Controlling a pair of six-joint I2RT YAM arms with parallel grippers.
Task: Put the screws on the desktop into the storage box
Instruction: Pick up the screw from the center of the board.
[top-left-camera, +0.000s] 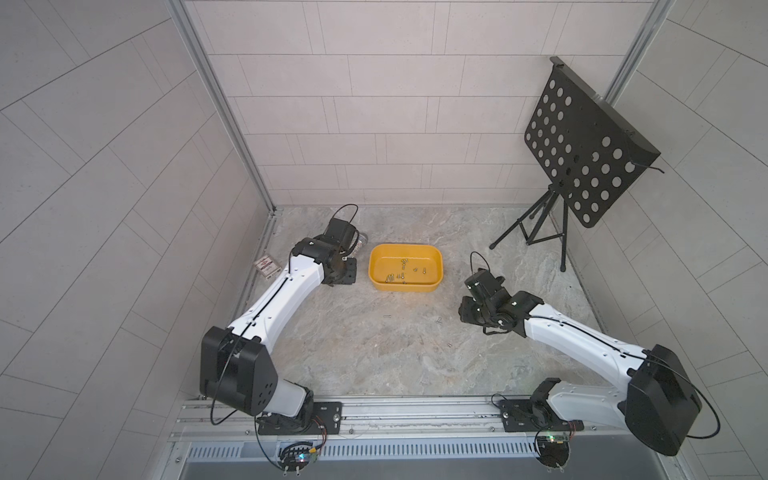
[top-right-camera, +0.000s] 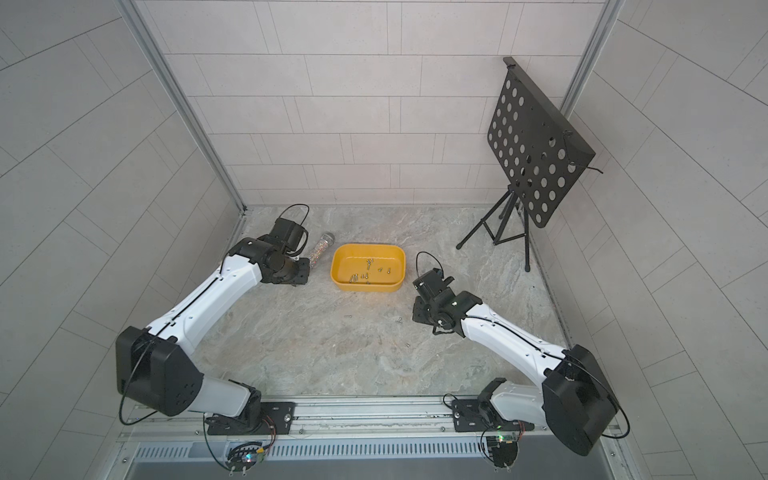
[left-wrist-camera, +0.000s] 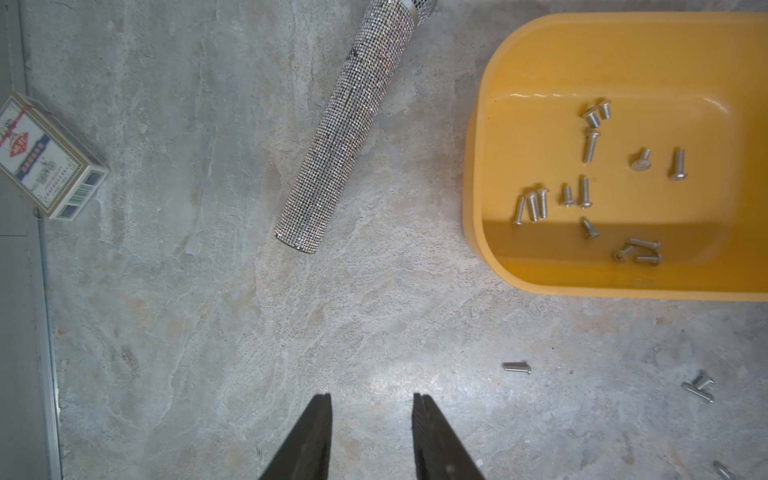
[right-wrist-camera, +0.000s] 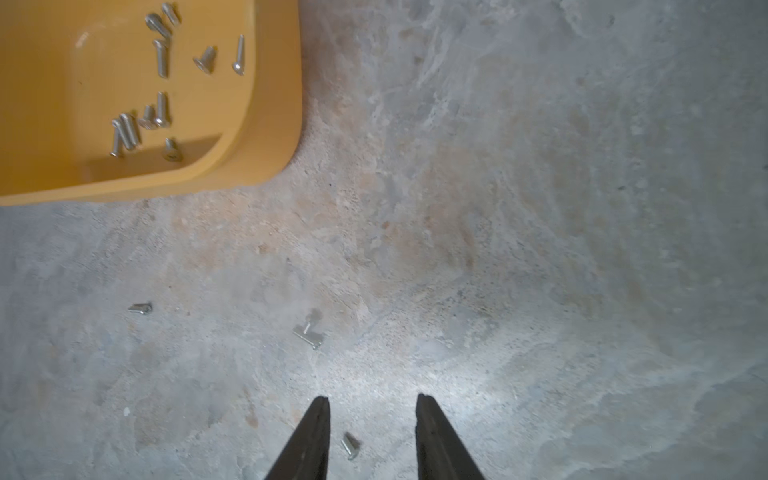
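Here, left gripper (left-wrist-camera: 372, 400) and right gripper (right-wrist-camera: 373, 400) hover partly open, empty; storage box (top-left-camera: 403, 287), far centre, holds most screws (left-wrist-camera: 585, 192); several lie nearer on the desktop (top-left-camera: 353, 353).

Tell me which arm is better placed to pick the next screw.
Right. A screw lies on the desktop between the open jaws of the right gripper; the left gripper, also open, frames only desktop, its nearest screw off to one side.

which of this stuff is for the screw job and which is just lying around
For the job: loose screws, yellow box with screws already inside, desktop.
Just lying about: glittery tube, card box, black music stand.
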